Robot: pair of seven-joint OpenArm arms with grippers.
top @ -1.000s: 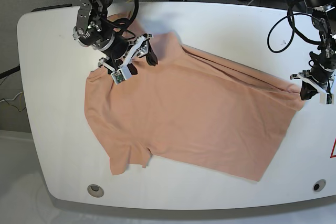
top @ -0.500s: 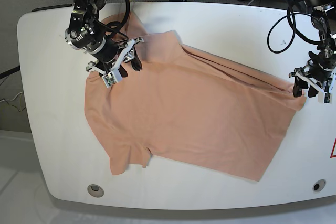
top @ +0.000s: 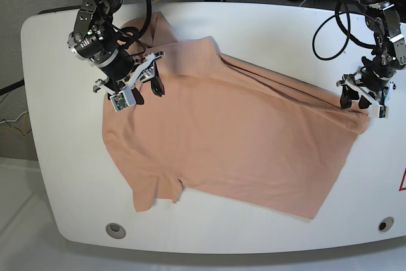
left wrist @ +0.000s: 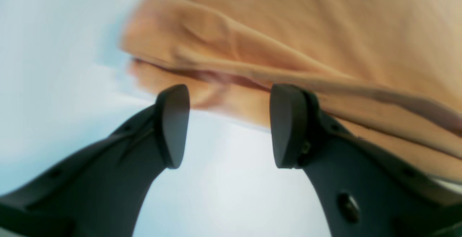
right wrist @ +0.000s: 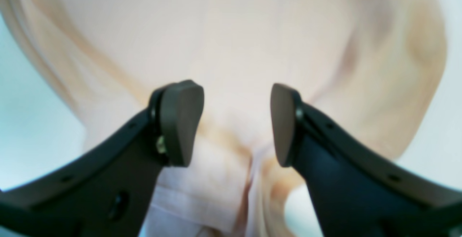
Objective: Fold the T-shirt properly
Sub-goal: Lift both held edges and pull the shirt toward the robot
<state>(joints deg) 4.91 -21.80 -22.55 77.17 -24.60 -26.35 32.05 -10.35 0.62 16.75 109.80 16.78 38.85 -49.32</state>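
The salmon-pink T-shirt [top: 235, 138] lies spread across the white table [top: 285, 23], collar end to the upper left and hem to the lower right. My right gripper [top: 147, 90] hovers open over the shirt's upper-left shoulder area; in the right wrist view its fingers [right wrist: 180, 121] stand apart over pale fabric [right wrist: 234, 31], gripping nothing. My left gripper [top: 354, 101] is open at the shirt's far right corner. In the left wrist view its fingers [left wrist: 287, 125] stand apart just in front of a folded shirt edge [left wrist: 325, 31], with bare table between them.
Black cables [top: 330, 30] loop over the table's back right behind the left arm. Two round holes [top: 115, 230] [top: 385, 224] sit near the table's front edge. A red mark [top: 402, 182] shows at the right border.
My left gripper opened and let go of the shirt's right corner, shifting slightly left. My right arm moved left, away from the collar, and the fabric there stayed rumpled.
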